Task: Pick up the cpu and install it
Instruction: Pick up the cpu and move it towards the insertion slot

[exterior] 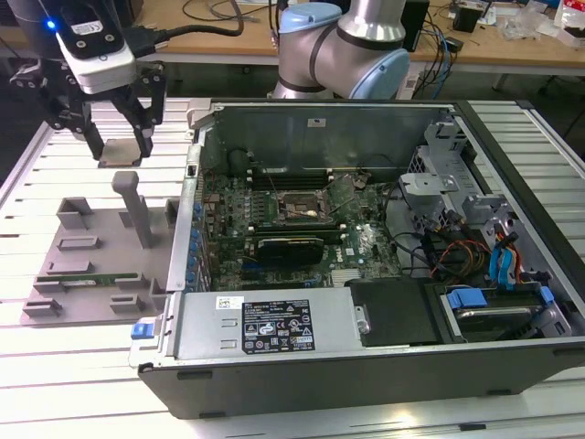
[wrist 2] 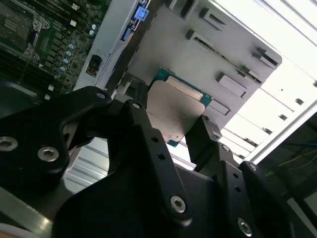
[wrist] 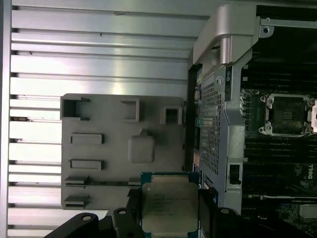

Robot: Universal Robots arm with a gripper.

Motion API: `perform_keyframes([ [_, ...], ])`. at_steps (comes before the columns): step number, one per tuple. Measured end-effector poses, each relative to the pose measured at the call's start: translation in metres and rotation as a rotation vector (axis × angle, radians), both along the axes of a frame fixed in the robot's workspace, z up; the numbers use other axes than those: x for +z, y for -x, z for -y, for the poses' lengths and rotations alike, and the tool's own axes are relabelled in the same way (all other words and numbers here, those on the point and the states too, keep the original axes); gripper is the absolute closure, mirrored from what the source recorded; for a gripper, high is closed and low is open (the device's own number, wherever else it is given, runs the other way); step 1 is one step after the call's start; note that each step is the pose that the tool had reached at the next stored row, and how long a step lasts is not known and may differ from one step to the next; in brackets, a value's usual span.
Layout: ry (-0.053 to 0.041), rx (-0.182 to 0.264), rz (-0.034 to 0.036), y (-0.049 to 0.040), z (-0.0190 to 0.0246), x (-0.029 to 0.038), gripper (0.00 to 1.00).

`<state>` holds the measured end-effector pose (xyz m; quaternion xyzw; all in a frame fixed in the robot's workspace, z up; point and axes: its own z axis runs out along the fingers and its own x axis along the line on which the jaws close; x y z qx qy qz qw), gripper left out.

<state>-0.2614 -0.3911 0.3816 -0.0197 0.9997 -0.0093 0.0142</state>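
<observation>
**Gripper (exterior: 119, 144) state:** the fingers are closed on two opposite edges of the cpu (wrist: 168, 206), with its metal top towards the wrist cameras. The chip hangs clear above the grey fixture tray (exterior: 91, 265). It is on the exterior view's left of the open computer case (exterior: 187, 229) and well apart from the cpu socket (exterior: 300, 208) on the motherboard.

**Hazards, judged from this position:**
- Edge-only grip: a thin flat part held by two narrow faces can rotate or slip under a jolt. A drop would land it on the tray's raised blocks
- Case wall: it stands between chip and socket, so a low transfer path would strike its rim
- Misalignment at the socket: a tilted or rotated chip would bear on the contact field and damage it — orientation marks cannot be made out here
- Loose cables (exterior: 430, 247): they lie on the exterior view's right of the board and could snag the fingers on an overshoot
</observation>
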Motion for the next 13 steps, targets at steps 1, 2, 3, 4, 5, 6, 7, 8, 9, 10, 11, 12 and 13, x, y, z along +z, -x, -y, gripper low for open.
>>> perform_keyframes([
  [1, 0.0001, 0.0, -0.0001, -0.0015, 0.0, 0.0, 0.45],
  [2, 0.0, 0.0, -0.0001, -0.0038, 0.0, -0.0001, 0.45],
  [3, 0.0, 0.0, -0.0001, -0.0057, 0.0, -0.0001, 0.45],
  [4, 0.0001, 0.0, -0.0001, -0.0068, 0.0, -0.0001, 0.45],
  [5, 0.0001, 0.0, -0.0002, -0.0088, 0.0, -0.0001, 0.45],
  [6, 0.0001, 0.0, -0.0002, -0.01, 0.0, -0.0001, 0.45],
  [7, 0.0, 0.0, -0.0001, -0.0122, 0.0, -0.0002, 0.45],
  [8, 0.0001, 0.0, -0.0002, -0.0148, 0.0, -0.0003, 0.45],
  [9, 0.0001, 0.0, -0.0002, -0.0164, 0.0, -0.0003, 0.45],
  [10, 0.0001, 0.0, -0.0002, -0.0177, 0.0, -0.0003, 0.45],
  [11, 0.0001, 0.0, -0.0002, -0.0204, 0.0, -0.0004, 0.45],
  [12, 0.0001, 0.0, -0.0002, -0.0221, 0.0, -0.0005, 0.45],
  [13, 0.0001, 0.0, -0.0002, -0.0232, 0.0, -0.0004, 0.45],
])
